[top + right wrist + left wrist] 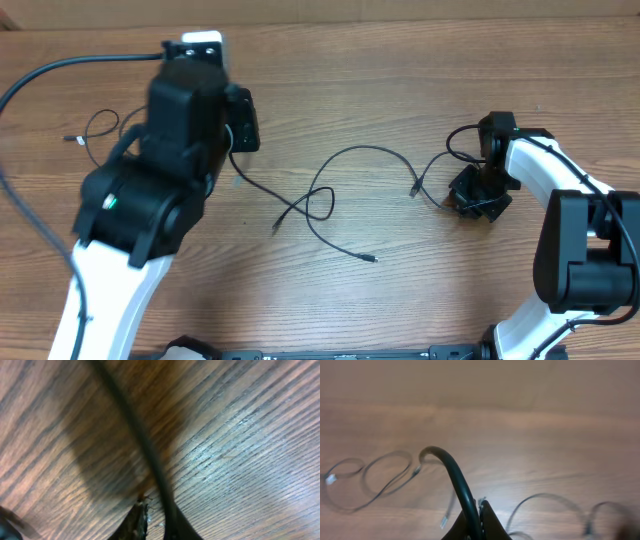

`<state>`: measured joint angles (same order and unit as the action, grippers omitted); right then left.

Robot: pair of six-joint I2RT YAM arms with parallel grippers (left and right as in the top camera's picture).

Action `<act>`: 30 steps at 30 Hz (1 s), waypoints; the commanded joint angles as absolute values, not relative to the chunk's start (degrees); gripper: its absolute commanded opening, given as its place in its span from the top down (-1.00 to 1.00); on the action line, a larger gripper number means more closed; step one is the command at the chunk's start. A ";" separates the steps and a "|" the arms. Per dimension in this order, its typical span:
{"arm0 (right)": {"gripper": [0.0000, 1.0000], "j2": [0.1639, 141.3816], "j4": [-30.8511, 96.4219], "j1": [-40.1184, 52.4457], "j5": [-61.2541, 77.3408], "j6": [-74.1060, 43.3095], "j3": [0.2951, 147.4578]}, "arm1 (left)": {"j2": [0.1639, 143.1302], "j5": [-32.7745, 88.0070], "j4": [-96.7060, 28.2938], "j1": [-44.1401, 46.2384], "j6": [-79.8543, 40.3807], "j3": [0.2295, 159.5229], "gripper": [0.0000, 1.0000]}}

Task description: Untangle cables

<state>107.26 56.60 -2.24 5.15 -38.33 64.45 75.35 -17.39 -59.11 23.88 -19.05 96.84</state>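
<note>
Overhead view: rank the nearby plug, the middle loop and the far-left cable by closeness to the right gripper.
1. Plug, just left of the right gripper.
2. Loop, centre.
3. Far-left cable, upper left.

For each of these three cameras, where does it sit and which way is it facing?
Overhead: above the brown wooden table, facing straight down; left arm, right arm, thin black cables.
Left wrist: on the left arm, facing obliquely across the wood; its dark fingertips show.
Right wrist: near the tabletop, facing down; both fingertips, a cable close up.
Shared: overhead and left wrist both show loose cable loops.
</note>
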 commanded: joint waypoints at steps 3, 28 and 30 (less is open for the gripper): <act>0.71 108.03 56.23 -1.76 5.34 -37.65 63.70 | 83.29 -22.46 -67.55 23.53 -18.65 97.60 0.92; 0.65 108.03 55.61 5.89 7.16 -37.63 63.61 | 110.41 -13.02 -85.54 23.53 -25.67 97.38 0.92; 0.63 108.03 55.33 5.89 6.66 -37.63 63.24 | 111.57 -13.02 -85.47 23.53 -25.26 97.21 0.91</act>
<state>107.31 55.99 5.67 7.09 -38.33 64.38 109.73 -14.52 -85.36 23.88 -24.51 96.86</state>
